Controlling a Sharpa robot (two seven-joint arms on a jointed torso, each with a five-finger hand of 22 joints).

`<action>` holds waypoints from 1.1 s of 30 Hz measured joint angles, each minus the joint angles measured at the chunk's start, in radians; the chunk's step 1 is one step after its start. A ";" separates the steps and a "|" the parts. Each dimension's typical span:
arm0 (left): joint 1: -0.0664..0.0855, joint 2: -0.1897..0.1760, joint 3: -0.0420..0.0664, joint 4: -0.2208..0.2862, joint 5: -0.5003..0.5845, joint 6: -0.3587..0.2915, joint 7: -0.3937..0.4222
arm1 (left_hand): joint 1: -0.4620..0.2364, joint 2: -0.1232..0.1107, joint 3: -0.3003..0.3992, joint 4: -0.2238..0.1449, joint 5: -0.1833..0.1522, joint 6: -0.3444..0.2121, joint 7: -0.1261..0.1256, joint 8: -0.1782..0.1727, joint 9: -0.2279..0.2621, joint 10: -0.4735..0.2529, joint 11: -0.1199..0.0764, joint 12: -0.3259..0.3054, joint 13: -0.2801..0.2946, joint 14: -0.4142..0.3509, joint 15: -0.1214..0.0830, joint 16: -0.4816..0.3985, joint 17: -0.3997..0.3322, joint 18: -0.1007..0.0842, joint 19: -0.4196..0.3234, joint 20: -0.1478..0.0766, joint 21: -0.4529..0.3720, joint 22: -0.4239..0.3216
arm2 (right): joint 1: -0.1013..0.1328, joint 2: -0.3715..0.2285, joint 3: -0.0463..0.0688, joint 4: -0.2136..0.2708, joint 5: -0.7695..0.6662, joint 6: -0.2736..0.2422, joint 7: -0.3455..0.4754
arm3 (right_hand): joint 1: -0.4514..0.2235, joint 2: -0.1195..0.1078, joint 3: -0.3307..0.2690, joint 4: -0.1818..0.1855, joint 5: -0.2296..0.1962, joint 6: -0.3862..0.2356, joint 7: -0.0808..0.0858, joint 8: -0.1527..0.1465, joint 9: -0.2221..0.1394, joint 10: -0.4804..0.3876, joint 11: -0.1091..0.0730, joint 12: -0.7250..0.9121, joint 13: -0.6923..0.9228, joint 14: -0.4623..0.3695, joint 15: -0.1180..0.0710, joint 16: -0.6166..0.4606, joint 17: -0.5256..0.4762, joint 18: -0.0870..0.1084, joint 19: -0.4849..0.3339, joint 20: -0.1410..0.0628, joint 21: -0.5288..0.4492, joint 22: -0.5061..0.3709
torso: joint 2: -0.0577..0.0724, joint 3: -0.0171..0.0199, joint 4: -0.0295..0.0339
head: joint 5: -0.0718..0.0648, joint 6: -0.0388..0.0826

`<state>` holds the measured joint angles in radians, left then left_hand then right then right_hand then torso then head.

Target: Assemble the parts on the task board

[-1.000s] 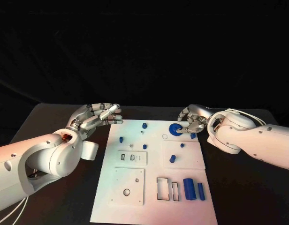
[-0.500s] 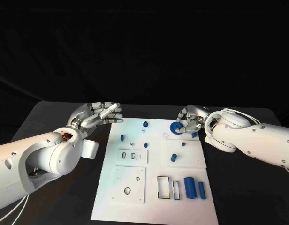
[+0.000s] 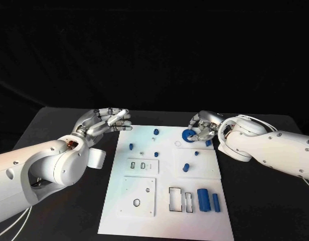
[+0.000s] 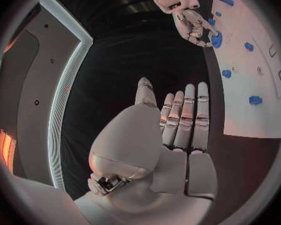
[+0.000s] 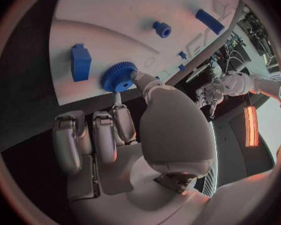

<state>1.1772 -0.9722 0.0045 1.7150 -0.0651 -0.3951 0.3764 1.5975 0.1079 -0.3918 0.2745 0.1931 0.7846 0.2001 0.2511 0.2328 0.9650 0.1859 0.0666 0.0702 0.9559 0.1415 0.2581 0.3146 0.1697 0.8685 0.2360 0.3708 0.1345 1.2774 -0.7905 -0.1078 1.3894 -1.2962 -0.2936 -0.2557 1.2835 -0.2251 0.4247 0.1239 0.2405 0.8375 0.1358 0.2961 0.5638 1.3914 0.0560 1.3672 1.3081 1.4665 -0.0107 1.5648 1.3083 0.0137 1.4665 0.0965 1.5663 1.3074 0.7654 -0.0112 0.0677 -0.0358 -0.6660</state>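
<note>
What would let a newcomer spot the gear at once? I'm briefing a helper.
On the white task board, look to its far end beside the right hand. The blue gear lies there at the fingertips: round, toothed, with a centre hole, unlike the plain pegs and bars.

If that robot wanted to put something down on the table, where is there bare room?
Bare black table lies beside the task board on both its long sides, though the arms hang over much of it. The board's far end, around the blue gear under the right hand, is crowded.

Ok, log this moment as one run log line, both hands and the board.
right hand: pinching blue gear at far edge of task board | left hand: empty, fingers straight, beside board | step: gear not yet seated
</note>
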 measured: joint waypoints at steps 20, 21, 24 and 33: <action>0.000 -0.001 0.000 -0.001 0.000 0.003 -0.005 | 0.000 0.000 0.000 0.000 -0.004 0.000 0.000 0.000 0.001 -0.004 0.004 0.000 0.000 0.000 0.000 0.000 0.001 0.000 0.000 0.000 0.000 0.000 | -0.013 -0.005 -0.005 0.033 -0.117 -0.069 0.004 | -0.002 -0.012 0.124 -0.047 0.033 0.061 -0.002 0.016 -0.005 0.032 -0.025 0.037 0.000 0.000 -0.015 0.000 0.000 0.000 0.000 -0.007 0.000 0.001 | 0.000 0.0008 -0.0004 | 0.000 0.000; 0.000 -0.001 0.000 -0.002 0.000 0.003 -0.005 | 0.000 0.000 0.000 0.000 -0.004 0.000 0.000 0.000 0.001 -0.004 0.004 0.000 0.000 0.000 0.000 0.000 0.001 0.000 0.000 0.000 0.000 0.000 | -0.013 -0.005 -0.005 0.039 -0.124 -0.075 0.005 | -0.004 -0.011 0.125 -0.046 0.033 0.063 0.000 0.016 -0.005 0.034 -0.027 0.037 0.000 0.000 -0.015 0.000 0.000 0.000 0.000 -0.007 0.000 0.001 | 0.000 0.0008 -0.0004 | 0.000 0.000; 0.000 -0.001 0.000 -0.002 0.001 0.003 -0.006 | 0.000 0.000 0.000 0.000 -0.004 0.000 0.000 0.000 0.001 -0.007 0.000 0.000 0.000 0.000 0.000 0.000 0.002 0.000 0.000 0.000 0.000 0.000 | -0.013 -0.009 -0.005 0.062 -0.142 -0.091 0.005 | -0.008 -0.007 0.125 -0.046 0.037 0.063 0.000 0.016 -0.005 0.035 -0.028 0.044 0.000 0.000 -0.015 0.000 0.000 0.000 0.000 -0.007 0.000 0.001 | 0.000 0.0005 -0.0005 | 0.002 0.001; 0.000 0.000 0.000 -0.002 0.001 0.005 -0.007 | 0.000 0.000 0.000 0.000 -0.004 -0.003 0.003 0.000 0.001 -0.007 0.000 0.000 0.000 0.000 0.000 0.000 0.002 0.000 0.000 0.000 0.000 -0.001 | -0.002 0.015 -0.004 0.166 -0.248 -0.137 -0.007 | -0.020 -0.010 0.129 -0.049 0.042 0.067 0.004 0.016 -0.005 0.043 -0.028 0.048 0.000 0.000 -0.015 0.000 0.000 0.000 0.000 -0.015 0.000 0.001 | -0.001 -0.0004 -0.0009 | 0.005 0.005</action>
<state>1.1772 -0.9723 0.0045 1.7130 -0.0644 -0.3901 0.3693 1.5975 0.1078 -0.3916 0.2744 0.1893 0.7811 0.2035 0.2511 0.2340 0.9577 0.1859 0.0666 0.0703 0.9559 0.1415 0.2581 0.3168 0.1697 0.8685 0.2360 0.3708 0.1335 1.2758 -0.7751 -0.1121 1.5556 -1.5439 -0.4307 -0.2623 1.2631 -0.2347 0.5537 0.0745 0.2828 0.9041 0.1394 0.3121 0.5592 1.4346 0.0285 1.4152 1.3077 1.4668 -0.0253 1.5647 1.3079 0.0141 1.4662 0.0820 1.5663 1.3080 0.7647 -0.0116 0.0668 -0.0310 -0.6609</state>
